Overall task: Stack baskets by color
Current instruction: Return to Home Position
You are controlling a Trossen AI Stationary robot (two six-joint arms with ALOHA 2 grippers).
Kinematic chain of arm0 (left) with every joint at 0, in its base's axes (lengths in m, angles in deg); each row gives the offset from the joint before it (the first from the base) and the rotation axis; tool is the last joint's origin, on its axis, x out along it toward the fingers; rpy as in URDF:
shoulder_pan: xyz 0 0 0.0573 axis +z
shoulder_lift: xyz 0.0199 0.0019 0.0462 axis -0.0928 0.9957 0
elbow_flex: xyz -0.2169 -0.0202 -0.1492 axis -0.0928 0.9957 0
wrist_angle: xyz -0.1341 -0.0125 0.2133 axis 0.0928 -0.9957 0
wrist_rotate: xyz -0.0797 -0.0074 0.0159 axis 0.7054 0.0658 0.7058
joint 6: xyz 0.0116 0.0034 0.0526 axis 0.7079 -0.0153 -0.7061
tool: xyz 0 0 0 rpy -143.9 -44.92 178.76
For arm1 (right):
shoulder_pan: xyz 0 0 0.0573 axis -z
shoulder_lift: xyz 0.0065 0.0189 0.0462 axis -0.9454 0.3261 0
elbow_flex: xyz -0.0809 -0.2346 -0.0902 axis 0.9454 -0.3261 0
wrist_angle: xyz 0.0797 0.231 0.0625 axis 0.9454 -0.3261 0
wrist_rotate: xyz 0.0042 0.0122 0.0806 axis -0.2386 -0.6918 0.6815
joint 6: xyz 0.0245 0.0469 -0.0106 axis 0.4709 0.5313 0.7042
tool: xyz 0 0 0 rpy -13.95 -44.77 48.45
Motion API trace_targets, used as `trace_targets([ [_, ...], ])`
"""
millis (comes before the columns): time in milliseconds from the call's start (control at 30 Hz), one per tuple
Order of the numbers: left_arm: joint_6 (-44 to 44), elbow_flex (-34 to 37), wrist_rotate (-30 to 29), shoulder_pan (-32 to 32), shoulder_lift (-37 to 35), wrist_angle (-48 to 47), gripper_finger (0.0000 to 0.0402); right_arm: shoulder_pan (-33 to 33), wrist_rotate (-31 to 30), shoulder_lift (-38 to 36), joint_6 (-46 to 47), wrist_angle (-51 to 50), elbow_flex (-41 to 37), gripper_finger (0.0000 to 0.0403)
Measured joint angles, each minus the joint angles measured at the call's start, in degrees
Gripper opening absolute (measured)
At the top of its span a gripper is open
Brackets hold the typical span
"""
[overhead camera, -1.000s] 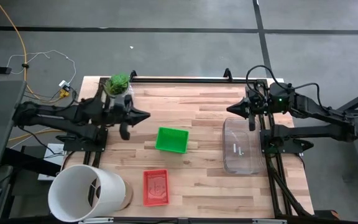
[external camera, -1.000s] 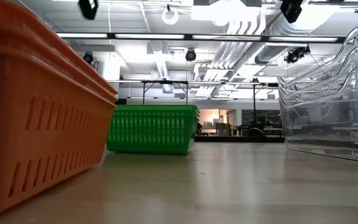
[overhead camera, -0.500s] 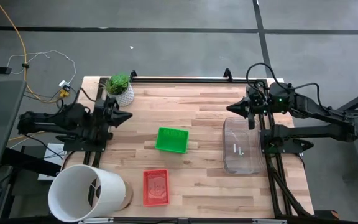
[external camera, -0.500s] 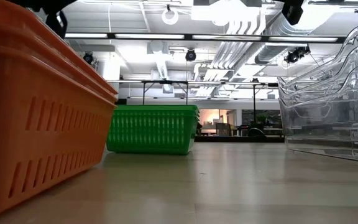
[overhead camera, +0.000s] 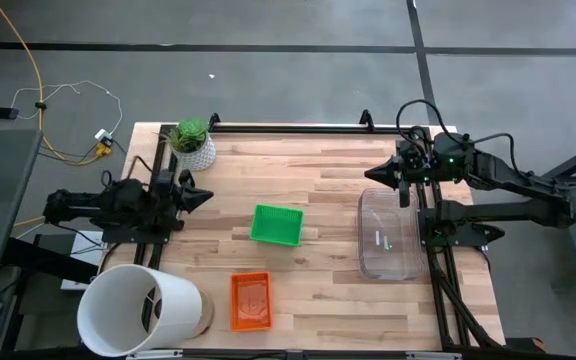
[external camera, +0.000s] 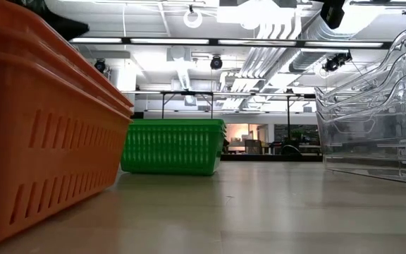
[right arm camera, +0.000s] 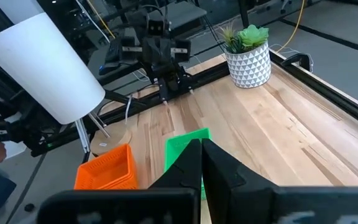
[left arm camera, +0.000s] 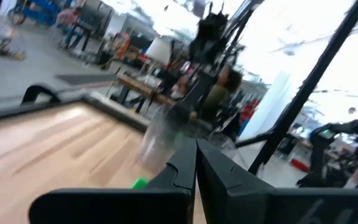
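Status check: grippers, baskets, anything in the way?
Left gripper shut, empty, at left edge. Right gripper shut, empty, by clear baskets far end. Orange baskets and green basket sit apart, untouched. White lampshade, plant off left, not blocking.

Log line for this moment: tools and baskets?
left tool shut, left edge | right tool shut, beside clear basket stack | orange basket stack, near edge | green basket, centre

Bright colours stand out against the pale plank-striped wooden table
Orange slotted plastic basket; green mesh plastic basket; clear transparent plastic baskets; plain white cylindrical lampshade; white triangle-patterned plant pot.
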Motion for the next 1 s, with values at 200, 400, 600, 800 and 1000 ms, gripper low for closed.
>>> trace_targets([
  [200,-0.5,4.7,-0.6,0.0,-0.1,0.8,0.0000,0.0,-0.1,0.0,1.6,0.0,0.0,0.0000],
  [400,-1.4,6.2,2.8,0.1,2.0,-0.3,0.0000,0.0,0.3,0.0,2.5,0.1,0.0,0.0000],
  [600,-3.9,6.2,9.9,0.2,2.7,-1.3,0.0000,0.0,0.8,-0.1,3.1,-0.1,0.0,0.0000],
  [800,-9.1,6.2,9.9,0.0,3.9,-1.3,0.0000,0.0,0.8,-1.1,4.3,-2.6,0.0,0.0000],
  [1000,-7.4,6.2,9.9,0.0,3.9,-1.3,0.0001,0.0,1.2,-6.9,-2.2,-9.6,0.0,0.0000],
])
